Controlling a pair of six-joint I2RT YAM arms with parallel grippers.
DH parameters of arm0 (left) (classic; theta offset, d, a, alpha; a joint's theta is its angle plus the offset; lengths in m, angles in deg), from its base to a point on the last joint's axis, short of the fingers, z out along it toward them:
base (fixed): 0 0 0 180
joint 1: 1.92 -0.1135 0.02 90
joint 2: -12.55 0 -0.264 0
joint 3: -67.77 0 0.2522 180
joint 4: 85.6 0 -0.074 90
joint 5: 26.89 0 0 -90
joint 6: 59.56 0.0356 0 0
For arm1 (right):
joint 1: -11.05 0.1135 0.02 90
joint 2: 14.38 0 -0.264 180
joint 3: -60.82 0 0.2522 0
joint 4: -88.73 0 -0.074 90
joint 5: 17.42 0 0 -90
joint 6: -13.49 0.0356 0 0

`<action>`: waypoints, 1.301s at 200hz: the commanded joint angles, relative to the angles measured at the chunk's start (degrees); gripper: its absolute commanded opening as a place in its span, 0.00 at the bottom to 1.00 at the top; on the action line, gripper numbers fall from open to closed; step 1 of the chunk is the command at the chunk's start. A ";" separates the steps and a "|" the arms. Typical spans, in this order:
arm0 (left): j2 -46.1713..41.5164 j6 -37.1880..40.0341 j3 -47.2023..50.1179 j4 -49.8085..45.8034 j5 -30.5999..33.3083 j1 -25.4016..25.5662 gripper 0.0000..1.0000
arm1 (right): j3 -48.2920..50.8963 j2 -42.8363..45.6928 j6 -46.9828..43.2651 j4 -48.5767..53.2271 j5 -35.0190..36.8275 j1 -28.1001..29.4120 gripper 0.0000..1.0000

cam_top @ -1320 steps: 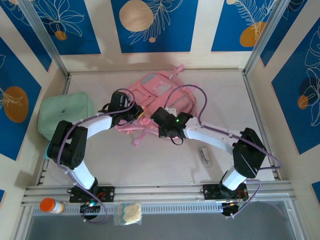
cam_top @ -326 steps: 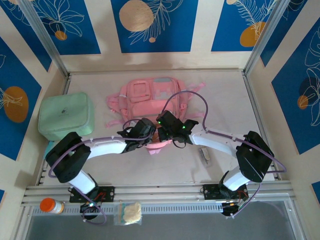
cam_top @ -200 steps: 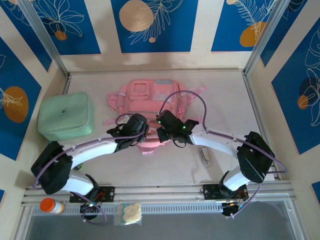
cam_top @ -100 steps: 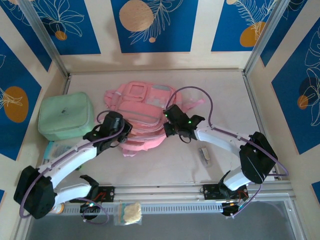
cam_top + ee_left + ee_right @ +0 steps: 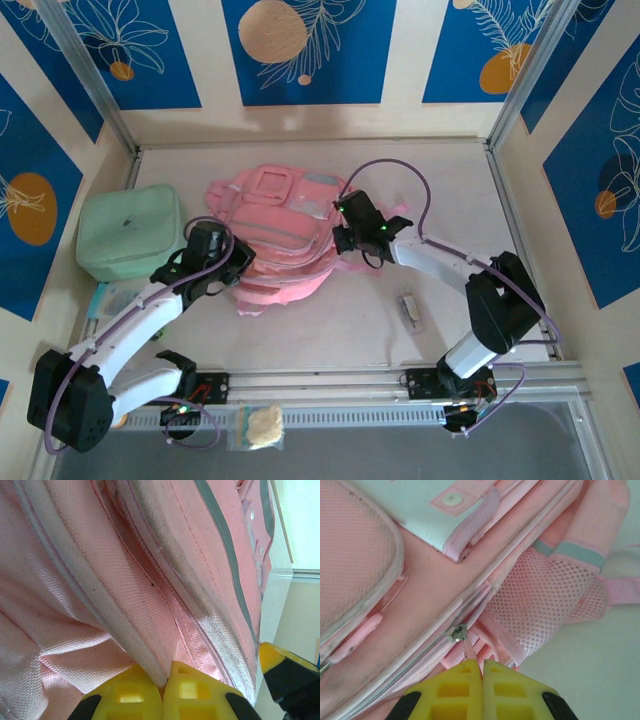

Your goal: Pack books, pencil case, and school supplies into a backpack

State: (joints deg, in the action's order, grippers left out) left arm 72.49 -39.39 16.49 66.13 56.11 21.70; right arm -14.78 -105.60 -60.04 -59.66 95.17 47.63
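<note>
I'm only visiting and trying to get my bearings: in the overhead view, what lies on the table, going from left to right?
Mint-green zip case → pink backpack → small pale oblong item.

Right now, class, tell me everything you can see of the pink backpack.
The pink backpack lies mid-table, front pockets up: woven fabric, pale mint-green panels, a mesh side pocket, loose straps. The left gripper is shut on a piped seam at its near edge; the right gripper pinches its zipper pull.
</note>
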 commanded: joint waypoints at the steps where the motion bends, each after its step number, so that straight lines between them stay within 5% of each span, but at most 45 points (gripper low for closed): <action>1: -1.15 3.91 -0.06 -0.24 -0.49 -2.10 0.00 | -2.54 -2.27 -0.57 0.12 2.68 -2.55 0.00; 96: -0.39 9.86 -2.46 -3.67 -1.59 -3.21 0.00 | -7.19 -3.20 0.34 4.03 -4.98 -5.07 0.00; 116: 0.01 11.91 -3.38 -3.39 -4.72 -3.23 0.14 | -8.75 -3.59 -0.74 6.55 -15.95 -6.54 0.00; 132: -1.63 12.41 -2.93 -4.59 -4.20 -3.09 0.20 | -9.91 -2.93 1.26 8.84 -17.55 -6.29 0.16; 179: -7.84 10.34 -0.14 -6.80 -1.67 -2.40 0.25 | -17.32 -4.93 14.25 18.75 -20.99 -6.34 0.40; 199: -8.44 9.15 0.21 -6.13 -0.95 -1.20 0.26 | -21.84 -9.04 17.01 21.09 -24.59 -5.50 0.42; 260: -2.33 5.93 -0.81 0.71 5.85 8.68 0.32 | -33.88 -20.37 17.89 28.03 -20.93 -1.61 0.48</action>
State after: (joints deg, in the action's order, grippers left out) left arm 67.16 -32.19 16.60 63.55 57.24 26.88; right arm -44.57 -123.15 -43.97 -37.32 74.29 45.38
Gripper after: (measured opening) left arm 0.295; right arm 0.473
